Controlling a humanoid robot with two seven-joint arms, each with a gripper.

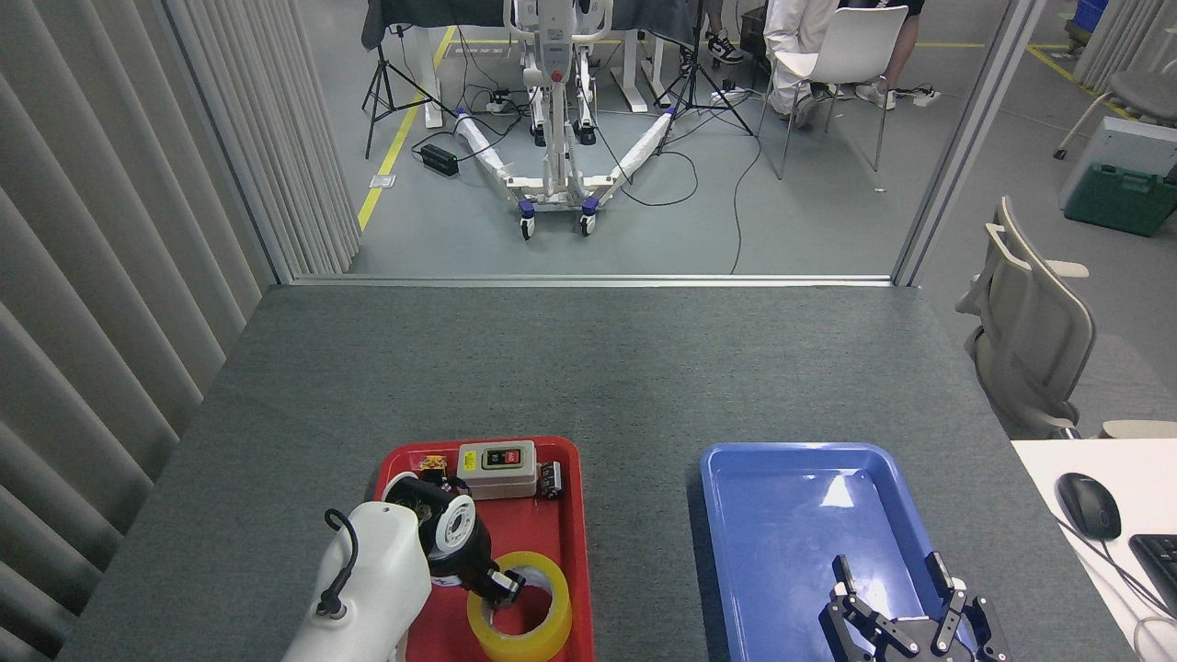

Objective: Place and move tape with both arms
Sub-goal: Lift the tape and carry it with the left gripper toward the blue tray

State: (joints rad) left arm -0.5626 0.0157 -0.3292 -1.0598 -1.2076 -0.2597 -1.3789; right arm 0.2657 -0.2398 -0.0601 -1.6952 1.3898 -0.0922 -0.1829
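In the red tray (575, 515), at its near right corner, lies one tape (520, 621) roll, flat on its side, hole up. The left gripper (504, 588) reaches down from the left into that hole; its fingertips sit at the left wall of the core, dark and partly hidden by the wrist. Cannot tell whether the fingers are spread against the core or closed, nor whether they press on it. The yellow band of the roll shows on the near and right sides, clear of the gripper.

The right gripper (892, 575) hangs over the near end of the blue tray (726, 552), well apart from the tape. Its fingers stand wide apart, nothing between them.

Count:
- trays: 2, one red, one blue, side by side on the grey table (588, 368), a strip of table between them.
- tape rolls: 1.
- switch box (497, 468): 1, grey, at the far end of the red tray.
- small parts beside the box: 2, one on its left (428, 462), one dark on its right (551, 479); too small to name.
- arms: 2.
- blue tray contents: none seen.
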